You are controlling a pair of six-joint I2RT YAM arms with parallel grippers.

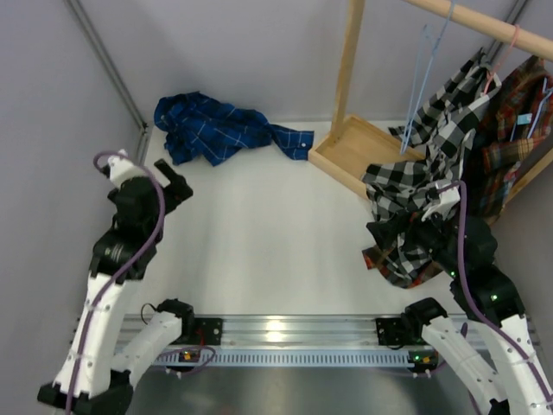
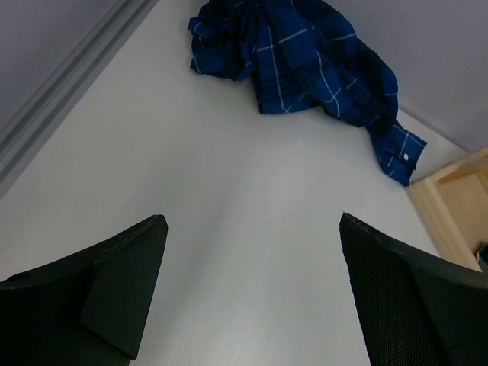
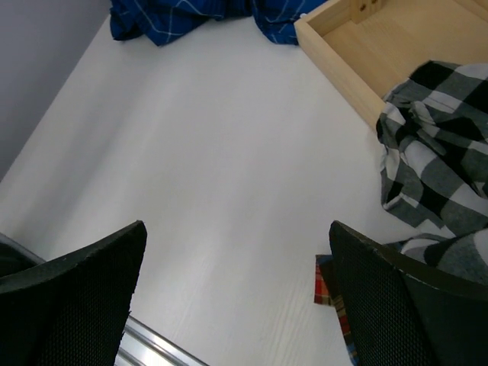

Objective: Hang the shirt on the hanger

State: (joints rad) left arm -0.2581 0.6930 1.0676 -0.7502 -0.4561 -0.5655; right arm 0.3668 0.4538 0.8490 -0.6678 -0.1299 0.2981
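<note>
**Both grippers empty; shirt heaped at far edge, hanger up on the rail**

Near: the left gripper has its jaws spread wide with nothing between them. It hovers over the white table, aimed toward the far-left corner. The right gripper is also spread wide and empty, over the table's right side. It sits close beside the black-and-white checked shirt, which droops from the rack onto the tabletop.

Far: the shirt lies in a bunched heap at the far left of the table, by the back wall. One sleeve trails right, its cuff near the corner of the wooden base tray. I can't pick the collar out of the heap. The hanger hangs from the wooden rail at far right, well apart from the shirt and just left of the checked one. A red-brown plaid shirt hangs beyond that.

Handling, as a judgement:
- **Shirt:** light, limp woven cloth that will sag and fold as soon as it is lifted. It isn't fragile or slippery, but one pinch may catch several layers.
- **Where to grab it:** probably a raised fold at the heap's near edge, or the trailing sleeve. Then work to the collar and shoulders, which likely takes both arms to spread.
- **Hanger:** thin, light wire that is free to swing on its hook. It is a narrow target, so a pinch on a straight run of wire looks safest.
</note>
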